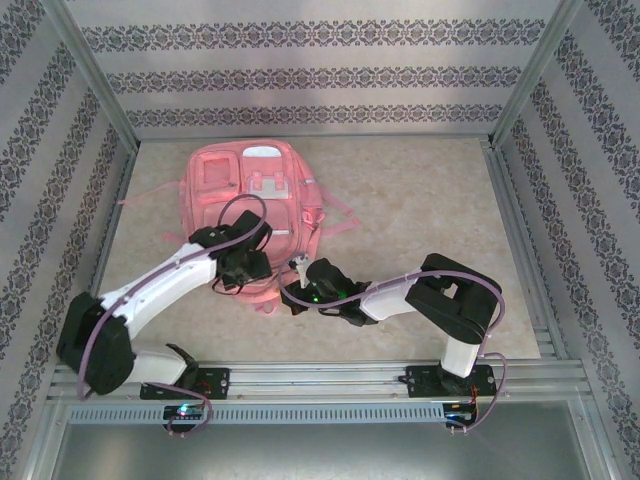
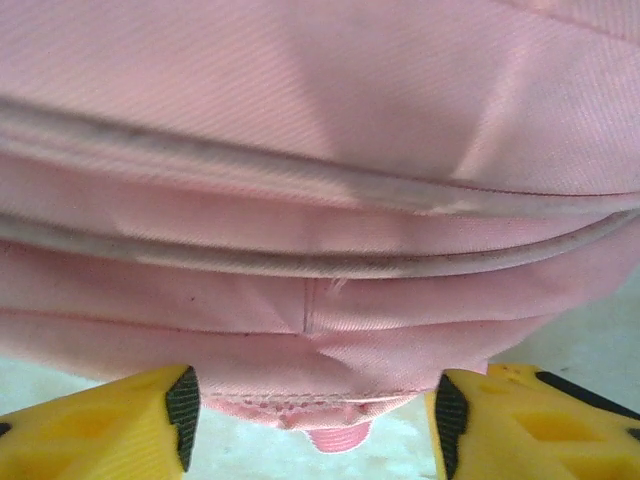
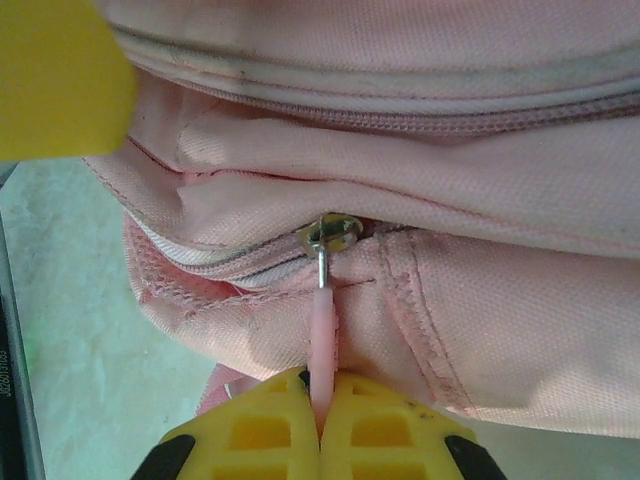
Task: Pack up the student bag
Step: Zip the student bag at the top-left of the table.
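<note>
Pinching student bag's (image 3: 450, 150) pink zipper pull (image 3: 321, 340) in clenched right gripper (image 3: 320, 405); facing bag fabric just ahead with released left gripper (image 2: 312, 410).

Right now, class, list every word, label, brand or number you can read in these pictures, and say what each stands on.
Student bag: no word, brand or label to read.
Dark strip at the left edge of the right wrist view: small pale print, too blurred to read.
</note>
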